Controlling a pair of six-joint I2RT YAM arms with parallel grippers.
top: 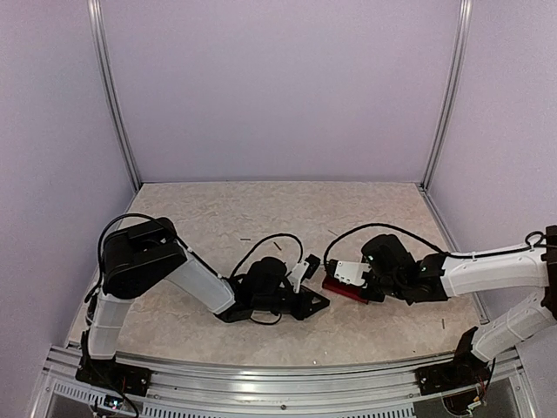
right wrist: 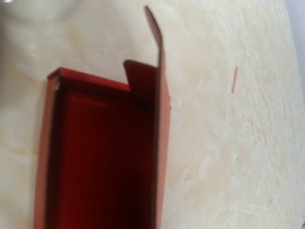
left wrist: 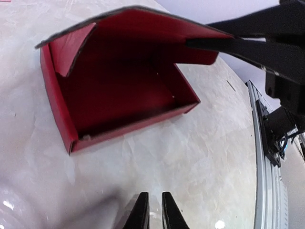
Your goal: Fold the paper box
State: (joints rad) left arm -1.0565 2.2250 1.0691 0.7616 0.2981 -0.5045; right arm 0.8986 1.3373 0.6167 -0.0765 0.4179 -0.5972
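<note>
Half-made box, lid held up by one arm only

The left tool (left wrist: 152,212) hangs empty, near the box, its fingers almost together; the paper box (left wrist: 119,90) sits open on the counter (top: 218,218) between the arms; the right tool (top: 341,280) is clamped on its raised lid; a pull could drag the unpinned base, or crease the thin card at the pinch.

Pale walls (top: 278,87) closing in a marbled tabletop (top: 261,218)

Plain lilac-white walls are rising on three sides, with silvery metal posts (top: 113,96) standing at the two back corners. The beige, marble-patterned tabletop is lying flat between them, carrying a few small dark flecks. A ribbed metal rail (top: 287,379) is running along its near edge. Soft, even light is glinting faintly on the surface
</note>
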